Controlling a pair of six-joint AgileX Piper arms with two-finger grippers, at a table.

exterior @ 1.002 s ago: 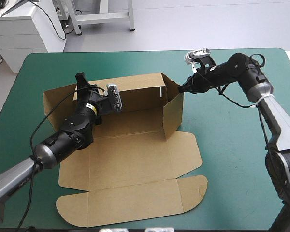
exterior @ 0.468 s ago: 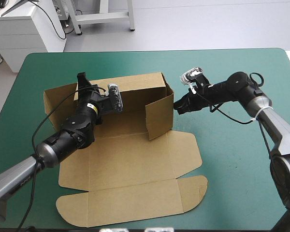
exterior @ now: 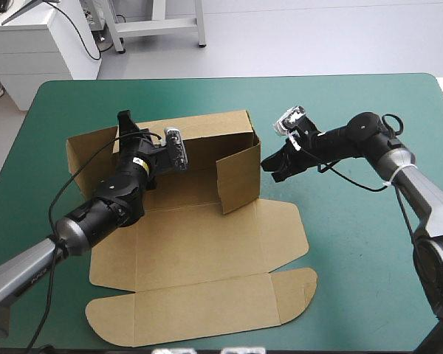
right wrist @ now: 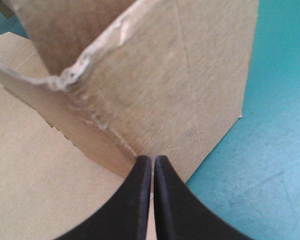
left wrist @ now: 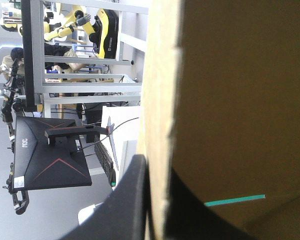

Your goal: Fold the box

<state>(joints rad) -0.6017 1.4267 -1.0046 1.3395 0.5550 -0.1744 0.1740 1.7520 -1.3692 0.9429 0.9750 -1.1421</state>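
left gripper [left wrist: 156,169]: clamped on the top edge of the box [exterior: 207,236], at its raised back wall [exterior: 207,131]; one black finger on each face, board edge between.
left gripper, hard to see: inner finger only a dark shape against the brown wall in the left wrist view; fingertips covered by wrist and wall in the high view.
right gripper [right wrist: 152,159]: pressed together into one pointed arch, nothing held.
right gripper, contact: tips well above the foot of the right side flap [exterior: 240,177], on its outer face; touching or just apart, cannot tell.
right side flap: upright, swung inward across the box's right end, at an angle to the back wall.
corner crease: rough and pale where flap meets right side wall, seen in the right wrist view.
left side flap [exterior: 85,151]: leaning outward, partly behind the left arm.
base and lid: flat on the teal-green cover [exterior: 354,258]; lid toward the near edge, rounded tabs at both ends; base partly under the left arm.
box position: left of the table's centre, between the two grippers.
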